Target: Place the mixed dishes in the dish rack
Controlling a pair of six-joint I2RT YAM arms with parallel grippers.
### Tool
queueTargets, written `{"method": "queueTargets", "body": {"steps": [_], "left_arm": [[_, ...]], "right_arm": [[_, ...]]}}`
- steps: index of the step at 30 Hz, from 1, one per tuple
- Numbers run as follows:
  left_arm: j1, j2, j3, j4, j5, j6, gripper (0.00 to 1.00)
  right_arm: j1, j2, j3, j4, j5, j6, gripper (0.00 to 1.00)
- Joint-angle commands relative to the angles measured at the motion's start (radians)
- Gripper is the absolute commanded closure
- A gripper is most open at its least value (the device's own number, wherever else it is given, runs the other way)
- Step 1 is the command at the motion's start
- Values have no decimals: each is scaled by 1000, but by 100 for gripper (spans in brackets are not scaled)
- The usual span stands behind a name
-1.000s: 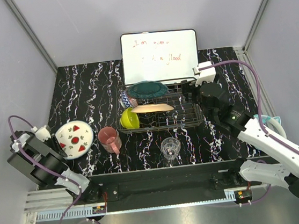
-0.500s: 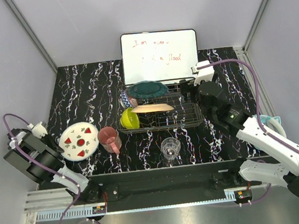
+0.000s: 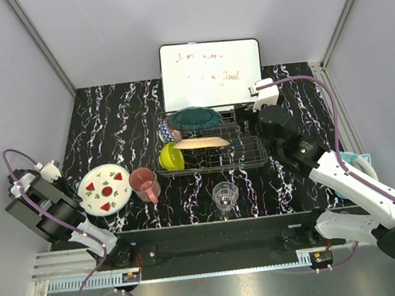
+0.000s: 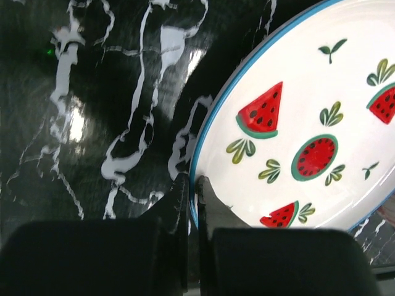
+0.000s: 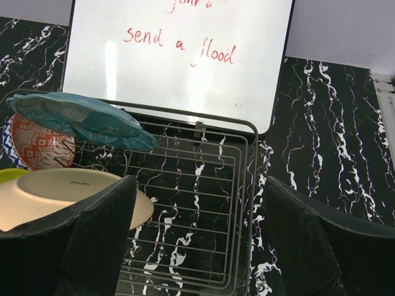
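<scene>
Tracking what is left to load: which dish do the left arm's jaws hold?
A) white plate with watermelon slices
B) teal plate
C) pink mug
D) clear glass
A: in the left wrist view the left gripper has its jaws shut on the rim of the white plate.

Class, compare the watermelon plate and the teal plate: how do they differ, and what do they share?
The watermelon plate is white with red slices; the teal plate is one dark colour. The watermelon plate is outside the dish rack, its rim gripped by the left pincer; the teal plate sits in the rack, ungripped. Both are round plates.
</scene>
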State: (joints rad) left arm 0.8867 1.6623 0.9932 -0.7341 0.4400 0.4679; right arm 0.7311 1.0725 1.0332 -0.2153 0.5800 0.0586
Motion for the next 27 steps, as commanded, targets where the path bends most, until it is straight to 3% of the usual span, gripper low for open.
{"method": "queueTargets", "body": {"steps": [1,11,20,27], "left_arm": [[20,-185,22,-28,-99,71,100],[12,-574,74,-215,-24,84,100],[-55,-659,139,-266,-61,86,100],[-130,-654,332,-353,-52,17,100]], "right_arm": [[-6,4,53,30,-37,18,10],[-6,-39,8,67,-80,52,11],[-6,-101,-27,68,-88,52,11],[-7,-126,-36,68,-104,64,11]]}}
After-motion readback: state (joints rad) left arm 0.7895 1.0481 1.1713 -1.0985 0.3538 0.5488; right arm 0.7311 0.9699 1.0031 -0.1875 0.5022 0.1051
